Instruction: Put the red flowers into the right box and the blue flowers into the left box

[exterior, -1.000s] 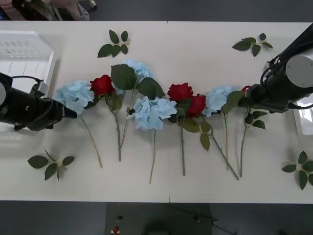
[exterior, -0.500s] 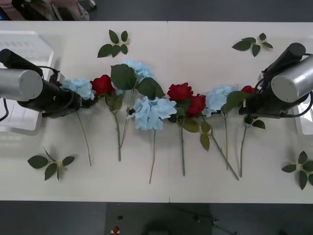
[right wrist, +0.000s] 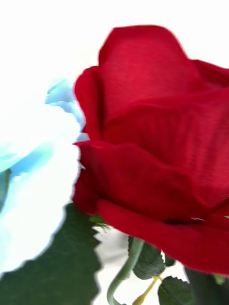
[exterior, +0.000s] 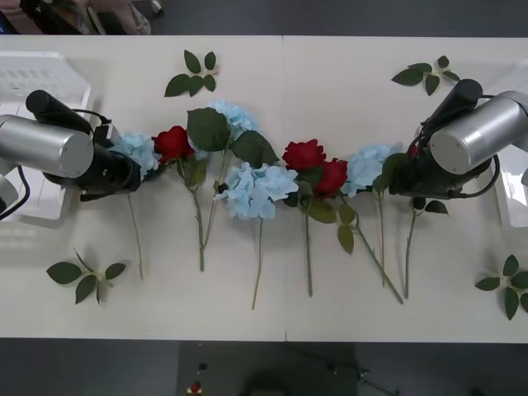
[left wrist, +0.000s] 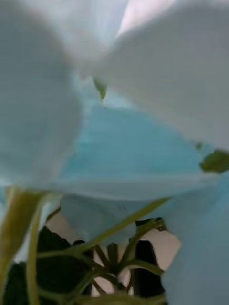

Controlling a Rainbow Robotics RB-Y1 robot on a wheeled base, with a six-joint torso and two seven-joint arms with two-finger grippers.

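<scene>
On the white table (exterior: 330, 107) a row of flowers lies side by side, with the stems pointing toward the robot. I count 4 blue flowers and 4 red flowers.

The left gripper (exterior: 132, 173) is at the left end of the row, right against the leftmost blue flower (exterior: 136, 150). In the left wrist view its pale petals (left wrist: 143, 143) are very close to the camera. I cannot tell whether the fingers are spread or pinching the flower. Its thin stem (exterior: 134, 239) runs toward the near edge of the table. The left box (exterior: 33, 82) stands at the far left corner, behind the left arm.

The right gripper (exterior: 410, 175) is at the right end of the row, at the rightmost red flower (exterior: 414, 149), which is mostly hidden behind the arm. In the right wrist view this red bloom (right wrist: 157, 143) is very close, with a blue flower (right wrist: 33, 181) just beside it. Here also I cannot tell the state of the fingers. The right box (exterior: 513, 194) is at the right edge of the table, partly seen.

Between the 2 arms lie a red flower (exterior: 173, 142), 2 blue flowers (exterior: 235, 117) (exterior: 256, 188), 2 red flowers touching each other (exterior: 304, 154) (exterior: 332, 176), and one more blue flower (exterior: 367, 165). Loose leaf sprigs (exterior: 191, 74) lie near the corners of the table.
</scene>
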